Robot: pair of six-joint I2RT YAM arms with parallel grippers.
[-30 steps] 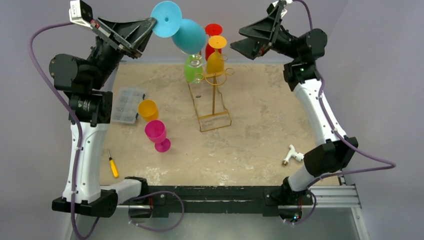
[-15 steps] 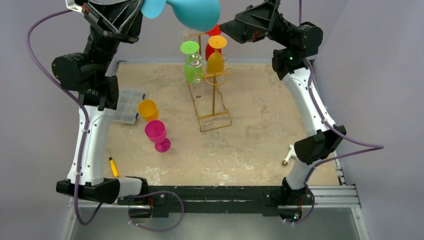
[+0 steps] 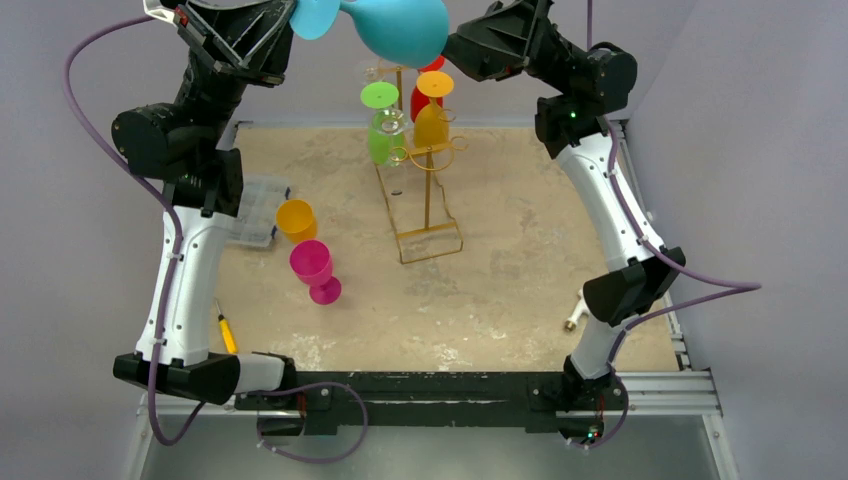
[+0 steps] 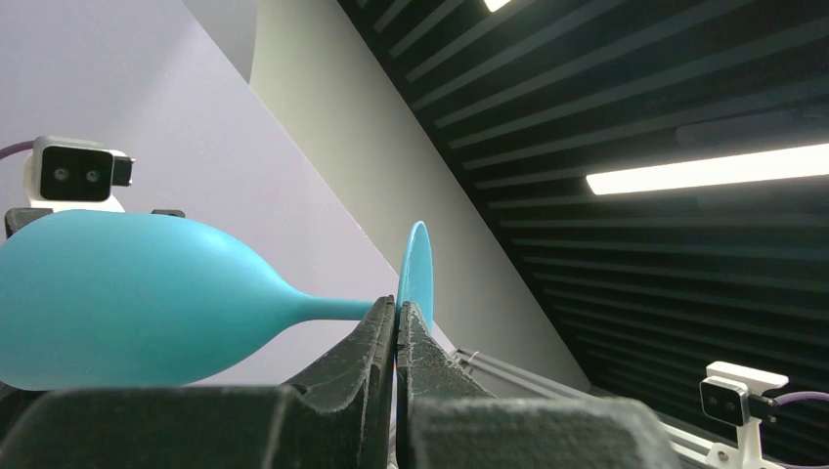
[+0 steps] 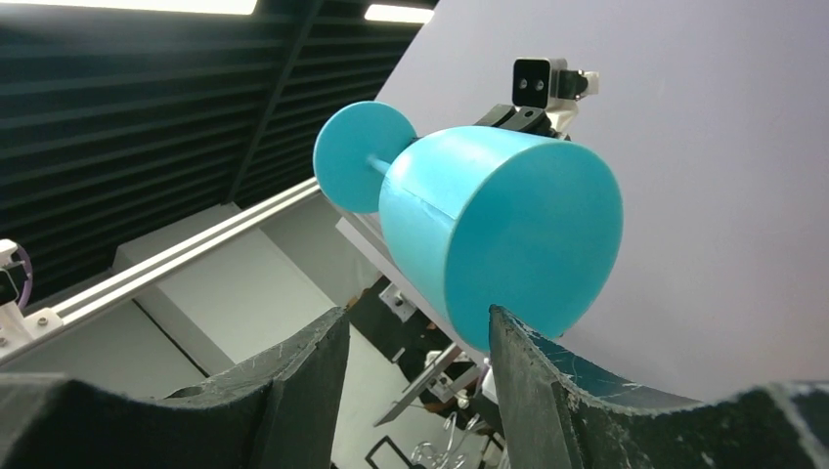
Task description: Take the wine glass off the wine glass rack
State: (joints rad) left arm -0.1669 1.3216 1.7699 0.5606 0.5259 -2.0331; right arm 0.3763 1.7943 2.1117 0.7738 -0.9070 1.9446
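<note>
The blue wine glass (image 3: 400, 25) hangs in the air, lying sideways above the gold wine glass rack (image 3: 428, 195), clear of its hooks. My left gripper (image 3: 295, 20) is shut on its stem right at the foot (image 4: 415, 269); the bowl (image 4: 117, 303) points away to the left in the left wrist view. My right gripper (image 3: 450, 45) has come up to the bowl's mouth (image 5: 533, 239). Its jaws stand apart around the lower rim, and the right fingertip (image 5: 501, 327) overlaps that rim. I cannot tell whether it touches.
Green (image 3: 383, 135), orange (image 3: 432, 120) and red (image 3: 422, 100) glasses hang upside down on the rack. On the table's left are a pink glass (image 3: 313, 268), an orange cup (image 3: 296, 218), a clear plastic box (image 3: 252, 208) and a screwdriver (image 3: 227, 330). A white fitting (image 3: 580, 312) lies right.
The left arm lifted the blue glass up, away from the rack. The right gripper swung left to the bowl's mouth and its jaws narrowed.
</note>
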